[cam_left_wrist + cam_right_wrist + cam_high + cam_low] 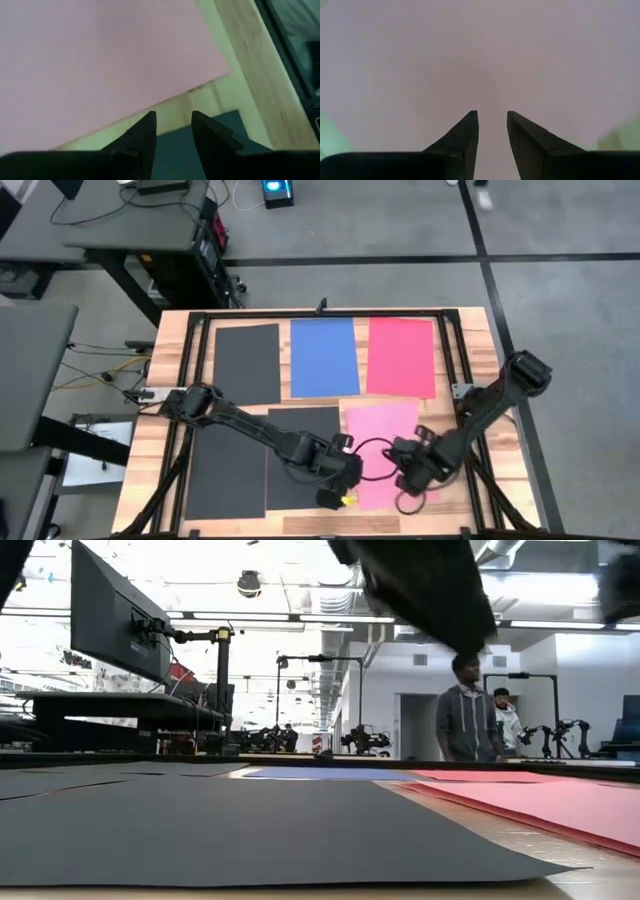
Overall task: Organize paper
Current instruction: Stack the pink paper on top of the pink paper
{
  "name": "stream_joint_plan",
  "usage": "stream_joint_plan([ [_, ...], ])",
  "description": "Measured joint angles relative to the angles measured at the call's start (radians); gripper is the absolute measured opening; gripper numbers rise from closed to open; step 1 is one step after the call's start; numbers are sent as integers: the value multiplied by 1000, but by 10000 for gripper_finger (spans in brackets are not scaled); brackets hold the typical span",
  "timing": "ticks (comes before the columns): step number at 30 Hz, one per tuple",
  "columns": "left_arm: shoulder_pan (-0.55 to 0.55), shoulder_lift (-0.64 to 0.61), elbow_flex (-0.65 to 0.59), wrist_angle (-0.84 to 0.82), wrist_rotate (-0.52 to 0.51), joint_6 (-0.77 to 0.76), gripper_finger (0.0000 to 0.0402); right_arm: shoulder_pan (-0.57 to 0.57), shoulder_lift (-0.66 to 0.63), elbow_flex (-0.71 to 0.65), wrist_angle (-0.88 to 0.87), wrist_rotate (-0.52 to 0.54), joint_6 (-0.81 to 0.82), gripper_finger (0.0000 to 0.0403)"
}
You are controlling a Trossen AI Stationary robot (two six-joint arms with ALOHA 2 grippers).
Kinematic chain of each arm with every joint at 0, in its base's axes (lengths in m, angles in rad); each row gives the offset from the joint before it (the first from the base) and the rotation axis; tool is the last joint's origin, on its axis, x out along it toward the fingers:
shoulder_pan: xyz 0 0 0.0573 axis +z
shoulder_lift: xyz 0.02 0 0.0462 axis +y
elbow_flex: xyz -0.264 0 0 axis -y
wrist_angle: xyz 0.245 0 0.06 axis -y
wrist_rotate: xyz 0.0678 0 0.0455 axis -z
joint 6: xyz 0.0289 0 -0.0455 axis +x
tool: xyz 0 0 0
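The tabletop (pixel 170 340) is pale wood planking with a dark metal frame (pixel 200 317) running round its far side and both flanks. Six sheets of paper lie flat on it. Taking the blue sheet (pixel 324 356) at the middle of the far row as the landmark: a black sheet (pixel 247 362) lies just to its left, a red sheet (pixel 401 356) just to its right — all three apart, with strips of wood between. Nearer the camera side from the blue sheet lies a dark grey sheet (pixel 300 435); a pink sheet (pixel 382 430) lies below the red one, slightly askew — and another black sheet (pixel 225 480) sits toward the front left.
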Motion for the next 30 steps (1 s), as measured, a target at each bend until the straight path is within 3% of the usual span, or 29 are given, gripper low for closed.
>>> stream_joint_plan([
  [5, -9, -141, -187, 86, -107, -8, 109, -131, 0, 0, 60, 1, -265, 126],
  [11, 24, -379, -619, 471, -113, -51, 109, -227, 1, 0, 133, 1, -518, 191],
  [15, 106, -474, -795, 652, -93, -19, 109, -243, 1, 0, 190, 1, -664, 218],
  [26, 412, -428, -810, 775, 244, 134, 109, -114, 1, 0, 198, 3, -686, 209],
  [30, 467, -423, -810, 767, 316, 134, 109, -159, 1, -1, 116, 66, -732, 211],
])
